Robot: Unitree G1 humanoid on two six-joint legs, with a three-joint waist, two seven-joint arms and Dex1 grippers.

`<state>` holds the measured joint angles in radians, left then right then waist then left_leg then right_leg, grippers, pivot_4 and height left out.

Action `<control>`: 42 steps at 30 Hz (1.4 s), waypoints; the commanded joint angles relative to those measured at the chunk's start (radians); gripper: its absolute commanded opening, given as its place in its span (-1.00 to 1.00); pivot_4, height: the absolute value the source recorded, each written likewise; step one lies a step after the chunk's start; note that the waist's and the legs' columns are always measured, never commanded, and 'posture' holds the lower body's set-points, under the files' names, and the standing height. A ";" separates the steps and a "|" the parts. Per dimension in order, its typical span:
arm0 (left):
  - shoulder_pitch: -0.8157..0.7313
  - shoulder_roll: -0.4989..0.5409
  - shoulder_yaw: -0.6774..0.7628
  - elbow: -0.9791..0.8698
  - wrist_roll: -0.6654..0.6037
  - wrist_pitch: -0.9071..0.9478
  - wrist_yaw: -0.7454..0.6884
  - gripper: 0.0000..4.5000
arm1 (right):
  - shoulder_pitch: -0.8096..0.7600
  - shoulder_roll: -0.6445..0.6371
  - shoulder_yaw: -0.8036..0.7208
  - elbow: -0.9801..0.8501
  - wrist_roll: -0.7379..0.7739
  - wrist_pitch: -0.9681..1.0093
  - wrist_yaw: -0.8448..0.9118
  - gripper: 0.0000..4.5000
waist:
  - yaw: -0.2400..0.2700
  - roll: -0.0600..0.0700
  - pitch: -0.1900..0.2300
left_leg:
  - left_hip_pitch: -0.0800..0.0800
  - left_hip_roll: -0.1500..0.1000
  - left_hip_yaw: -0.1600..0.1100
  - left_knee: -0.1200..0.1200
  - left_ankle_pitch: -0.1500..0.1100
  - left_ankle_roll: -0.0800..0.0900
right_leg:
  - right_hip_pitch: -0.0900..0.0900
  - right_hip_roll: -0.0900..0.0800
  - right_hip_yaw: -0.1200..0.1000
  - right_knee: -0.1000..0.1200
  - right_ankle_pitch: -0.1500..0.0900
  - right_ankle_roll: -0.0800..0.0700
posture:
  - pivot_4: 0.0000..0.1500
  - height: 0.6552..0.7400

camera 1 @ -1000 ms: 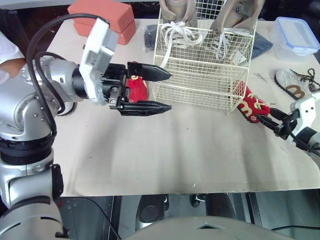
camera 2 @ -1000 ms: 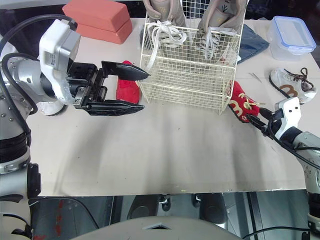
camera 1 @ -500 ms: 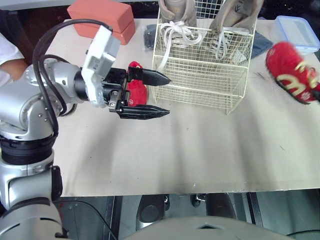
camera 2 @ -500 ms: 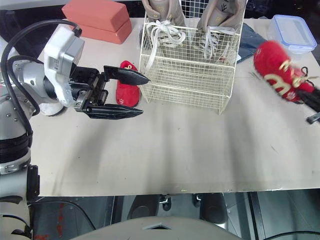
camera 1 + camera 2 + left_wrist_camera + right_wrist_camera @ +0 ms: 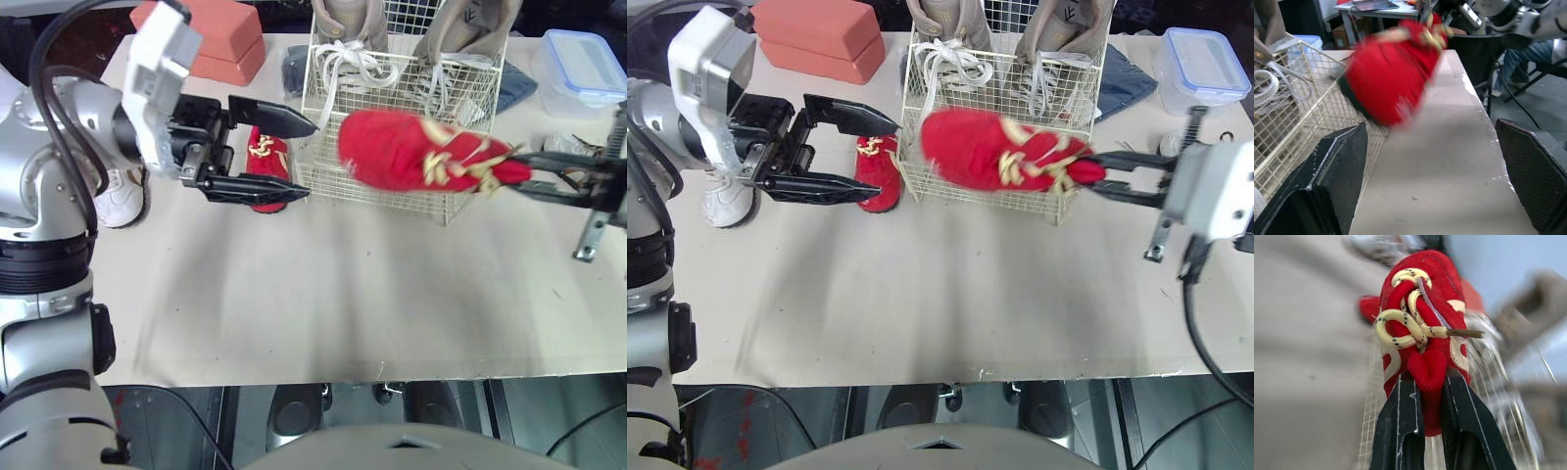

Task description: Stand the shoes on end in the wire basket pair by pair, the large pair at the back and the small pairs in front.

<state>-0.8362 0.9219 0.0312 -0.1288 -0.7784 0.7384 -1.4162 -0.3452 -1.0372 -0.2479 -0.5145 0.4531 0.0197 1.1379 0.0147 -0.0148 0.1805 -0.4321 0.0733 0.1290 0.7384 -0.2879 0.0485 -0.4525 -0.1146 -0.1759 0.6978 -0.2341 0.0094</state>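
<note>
Now the right tool is clenched on the heel of a red shoe and has swung it up off the worktop. A second ago that shoe lay at the front right corner of the wire basket; now it hangs across the basket's front wall, lying level with its toe pointing to the basket's left side. It's airborne but not inside yet, and it needs tipping on end before it drops into the front section. The big beige pair already stands at the back of the basket. The left tool is spread wide, gripping nothing, and has drifted back beside the basket's left front corner, near the matching red shoe on the worktop. That looks like the next pick-up.
</note>
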 commanded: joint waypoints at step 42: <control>-0.066 -0.449 -0.063 0.066 0.193 -0.156 0.315 -0.74 | 0.069 0.133 0.035 -0.071 0.643 0.504 -0.559 0.99 | -0.001 0.000 0.000 | 0.002 0.000 -0.002 0.004 0.000 0.000 | 0.004 -0.001 -0.002 0.002 0.003 -0.004 | 1.00 -0.27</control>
<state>-0.8971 0.4981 -0.0717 -0.0742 -0.6042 0.6548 -1.1546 -0.2681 -0.9158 -0.1743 -0.4944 0.9184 0.4154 0.6991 0.0138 -0.0143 0.1801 -0.4296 0.0732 0.1269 0.7423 -0.2876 0.0483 -0.4476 -0.1160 -0.1775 0.7008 -0.2313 0.0049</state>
